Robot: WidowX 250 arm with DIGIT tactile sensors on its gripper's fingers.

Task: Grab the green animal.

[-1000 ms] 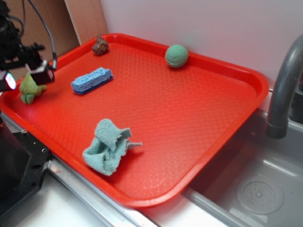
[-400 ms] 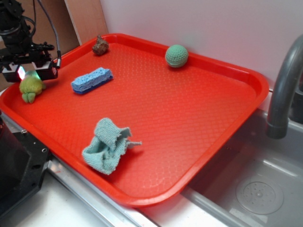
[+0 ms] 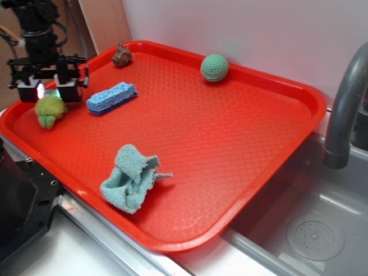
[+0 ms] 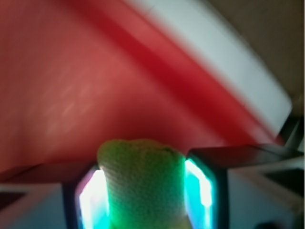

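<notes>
Green animal (image 3: 50,109) lay in the exterior view near the left edge of the red tray (image 3: 230,144), on the tray floor. The gripper (image 3: 48,92) stood directly above it, pointing down, with one finger on each side of the toy's upper part. The fingers were apart in this view, and the toy filled the space between them; from this side I could not tell if they already pressed on it. A small light glowed on the gripper.

In the same tray there were other things. A blue sponge (image 3: 112,96) lay just to the right of the gripper, near but not touching the toy. A small brown lump (image 3: 121,55) sat at the far left corner. A round green ball (image 3: 214,68) rested near the far rim. A pale teal rag (image 3: 131,177), crumpled, lay toward the near edge, well apart from the toy. To the right of the tray was a grey sink (image 3: 313,230) with a faucet (image 3: 345,103).

In the wrist view, which was blurred, the green animal (image 4: 142,183) stood between the two fingers (image 4: 202,191), filling the gap from one inner face to the other. The inner faces glowed cyan. Behind it the red tray floor (image 4: 71,95) and its rim were visible.
</notes>
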